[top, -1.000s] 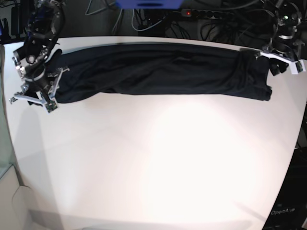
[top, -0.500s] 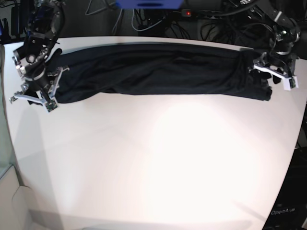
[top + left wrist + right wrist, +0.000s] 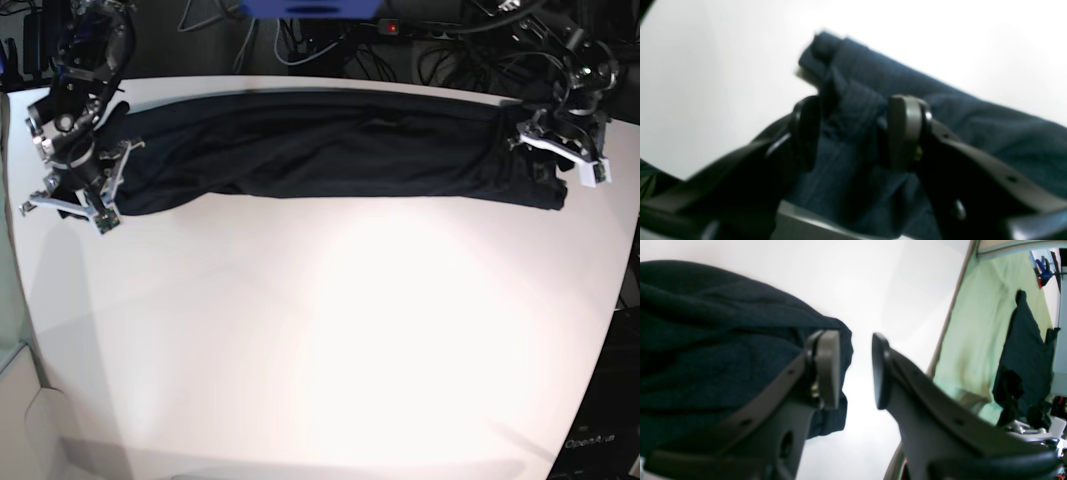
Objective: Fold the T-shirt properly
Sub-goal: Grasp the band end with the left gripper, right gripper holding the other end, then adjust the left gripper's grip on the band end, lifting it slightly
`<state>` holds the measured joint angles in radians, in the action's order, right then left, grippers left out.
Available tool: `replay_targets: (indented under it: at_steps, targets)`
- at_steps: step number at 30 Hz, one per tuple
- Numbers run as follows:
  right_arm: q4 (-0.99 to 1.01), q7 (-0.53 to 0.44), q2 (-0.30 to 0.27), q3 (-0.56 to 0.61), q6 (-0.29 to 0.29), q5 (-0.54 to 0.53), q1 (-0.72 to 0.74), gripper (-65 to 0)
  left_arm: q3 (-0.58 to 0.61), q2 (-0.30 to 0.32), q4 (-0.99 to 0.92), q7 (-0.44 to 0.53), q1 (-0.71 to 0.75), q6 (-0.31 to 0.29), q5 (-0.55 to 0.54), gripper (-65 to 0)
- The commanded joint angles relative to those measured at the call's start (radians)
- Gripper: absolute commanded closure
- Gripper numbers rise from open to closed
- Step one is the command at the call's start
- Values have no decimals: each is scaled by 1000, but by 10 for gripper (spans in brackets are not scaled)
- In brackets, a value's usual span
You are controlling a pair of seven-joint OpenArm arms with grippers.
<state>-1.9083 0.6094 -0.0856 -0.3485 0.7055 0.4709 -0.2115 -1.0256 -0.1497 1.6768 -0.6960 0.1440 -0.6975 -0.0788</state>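
The T-shirt (image 3: 330, 150) lies as a long band along the table's (image 3: 330, 340) far edge, with the left gripper (image 3: 853, 131) half open around its end fold, not yet pinching, and the right gripper (image 3: 855, 370) open, empty, beside the other end, probably for the next fold.

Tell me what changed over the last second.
The left gripper slid in from the table's edge onto the T-shirt's end, its open fingers now straddling a bunch of cloth. The right gripper and the rest of the shirt stayed put.
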Motion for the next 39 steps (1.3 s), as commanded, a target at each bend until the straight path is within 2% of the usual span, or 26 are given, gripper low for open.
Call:
replay_targets:
  at_steps: [1,10,12,16,18,39]
  targets:
    - [-15,-15,-12,-2,-7,-4,8,-181,1,20,9,29,-8,-1,-17,-314]
    - [-15,-15,-13,-1,-7,-4,10,-181,3,22,-7,31,-10,-1,-17,-298]
    - [-15,-15,-13,-1,-7,-4,10,-181,3,22,-8,31,-11,-1,-17,-238]
    - [-15,-15,-13,-1,-7,-4,10,-181,4,22,-8,31,-11,-1,-17,-54]
    - [-15,-15,-13,-1,-7,-4,10,-181,4,22,-8,23,-22,-1,-17,0]
    - [-15,-15,-12,-1,-7,-4,2,-181,-6,37,52,29,-44,-1,-17,0]
